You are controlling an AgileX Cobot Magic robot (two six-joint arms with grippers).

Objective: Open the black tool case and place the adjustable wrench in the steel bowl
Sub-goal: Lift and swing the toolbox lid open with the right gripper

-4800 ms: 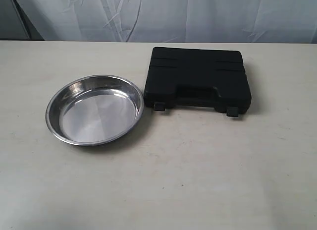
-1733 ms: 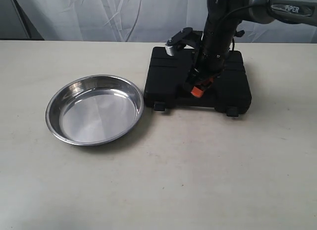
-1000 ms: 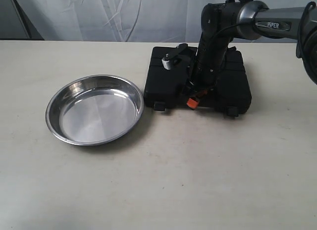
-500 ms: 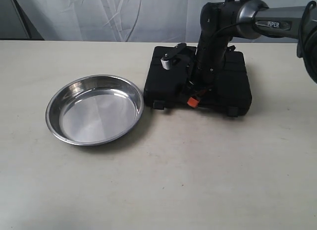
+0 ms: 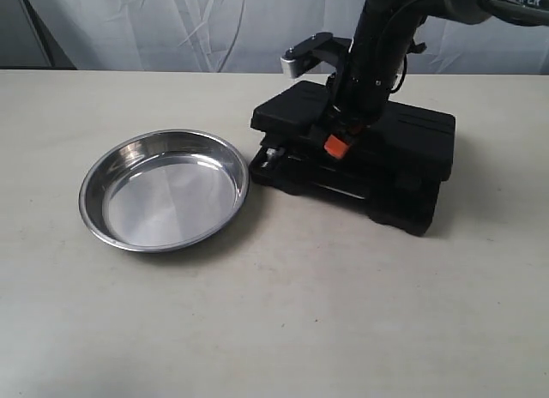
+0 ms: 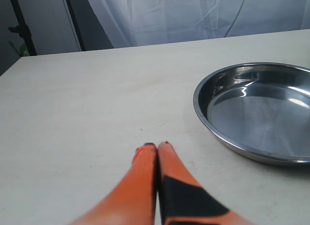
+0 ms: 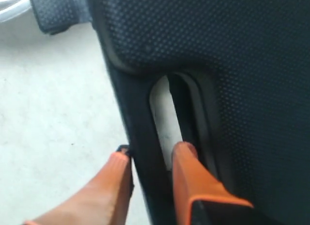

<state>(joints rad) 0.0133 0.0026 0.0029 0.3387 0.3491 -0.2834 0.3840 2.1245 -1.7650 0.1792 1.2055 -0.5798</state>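
The black tool case (image 5: 403, 132) lies right of the steel bowl (image 5: 163, 190), its ribbed lid lifted a little off the base (image 5: 377, 196) at the handle side. My right gripper (image 5: 336, 145) is shut on the case's handle (image 7: 145, 159), one orange finger (image 7: 118, 176) outside it and the other through the handle opening. The adjustable wrench is hidden inside the case. The bowl (image 6: 256, 108) is empty. My left gripper (image 6: 157, 146) is shut on nothing, well above the bare table in front of the bowl; it does not show in the exterior view.
A latch (image 7: 58, 14) hangs loose at the case's front corner. A white curtain (image 5: 214, 25) hangs behind the far table edge. Bare table top (image 5: 300, 312) stretches in front of bowl and case.
My right gripper has risen with the case handle, so the lid now stands lifted off the base. The case has swung and shifted slightly toward the front right. The bowl has not moved.
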